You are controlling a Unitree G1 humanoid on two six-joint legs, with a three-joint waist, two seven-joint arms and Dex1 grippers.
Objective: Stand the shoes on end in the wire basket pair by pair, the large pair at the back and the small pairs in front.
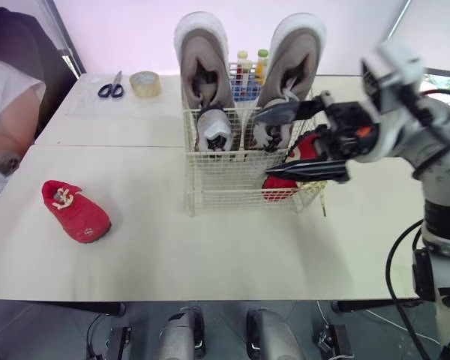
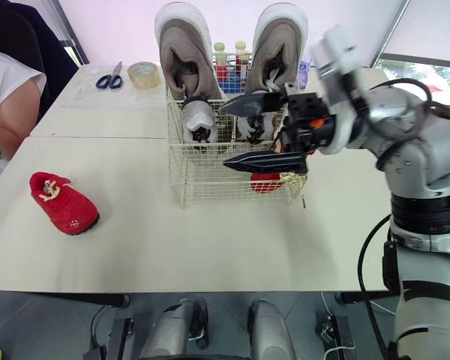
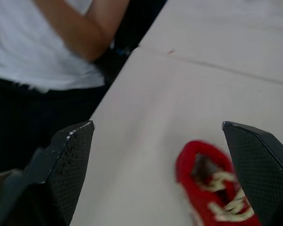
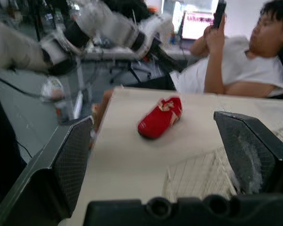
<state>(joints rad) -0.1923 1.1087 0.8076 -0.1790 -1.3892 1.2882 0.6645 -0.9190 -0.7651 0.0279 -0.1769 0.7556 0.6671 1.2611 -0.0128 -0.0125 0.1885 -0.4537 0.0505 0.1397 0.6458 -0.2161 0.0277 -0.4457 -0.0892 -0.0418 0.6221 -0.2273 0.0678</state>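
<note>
Red small shoe (image 1: 75,212) lies on table (image 1: 210,251), 9 o'clock of wire basket (image 1: 217,196); second red shoe (image 1: 280,187) inside, 4 o'clock corner. Right gripper (image 1: 264,144) wide at basket front; left gripper (image 3: 155,126) wide near loose shoe.

Lab or office: white tables (image 1: 210,247), seated person (image 4: 245,66), monitor (image 4: 198,24), scissors (image 1: 112,88), tape roll (image 1: 145,84).
</note>
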